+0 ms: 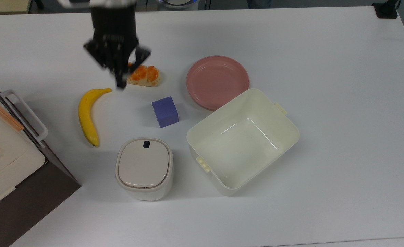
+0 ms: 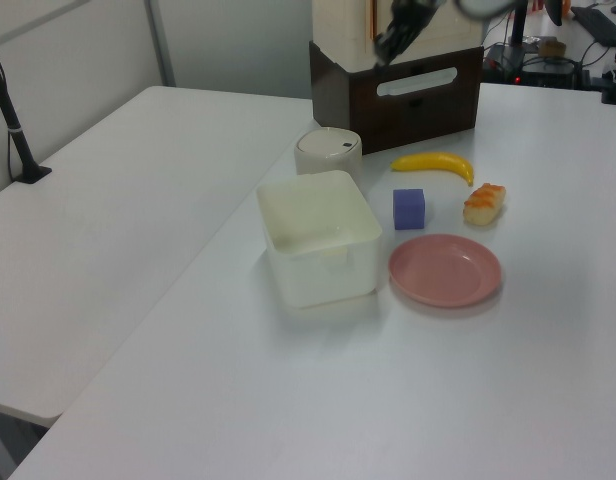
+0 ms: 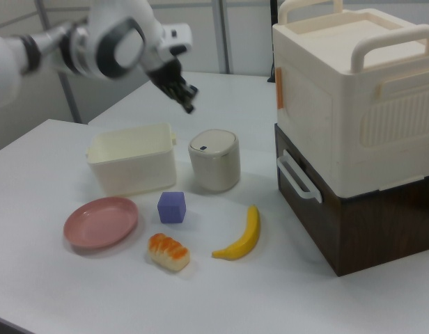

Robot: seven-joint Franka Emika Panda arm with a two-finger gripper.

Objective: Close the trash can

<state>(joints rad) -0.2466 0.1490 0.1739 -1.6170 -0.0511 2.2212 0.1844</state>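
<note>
Hanging high above the table (image 1: 325,68), the gripper (image 1: 121,82) has its fingers drawn together into one narrow dark tip, with nothing between them. Just beside that tip in the top view lies a sushi-like piece (image 1: 144,76) with an orange topping, and a little below the tip rests the stem end of the banana (image 1: 87,116). Farther from the fingers, toward the top view's bottom, sits a blue cube (image 1: 165,111). Well apart from the fingers stands the trash can (image 1: 144,168), upright, a small cream-white bin with a rounded-square top. Its beige lid (image 1: 143,164) lies flat and flush within the rim, shut, with a small dark button (image 1: 146,144) near the edge facing the gripper. Just beside the can, on the top view's right, is the larger lidless cream tub (image 1: 284,120), touching a pink plate (image 1: 217,80).
</note>
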